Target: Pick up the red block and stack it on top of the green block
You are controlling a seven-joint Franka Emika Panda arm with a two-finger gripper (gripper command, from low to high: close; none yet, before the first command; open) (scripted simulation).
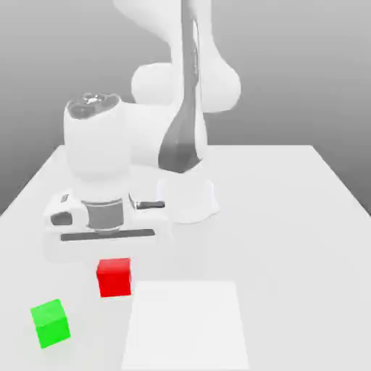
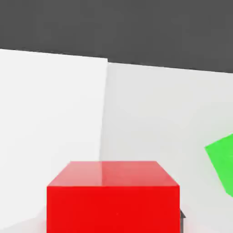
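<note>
Pale table spreads out in front of me, everything on it sitting towards the exterior view's left or middle. Nearest, at the exterior view's left, is the green block, turned at an angle and well apart from the arm; as the base for the stack, it wants its top free, and it has that. Close by lies a white square, flat, whose purpose I can't guess (nothing in the job calls for it). A little farther back, just beside that square's far corner, is the red block, in the gripper. In the hand view its faces run square to the camera, which I take as deliberate, so that the grip would meet flat sides. The fingers are closed on it. I'd judge the job to be past the grasp and the lift, with the block held clear of the table; the swing towards green should come next. Behind, the white arm bends down from its base, and beyond is grey backdrop.
</note>
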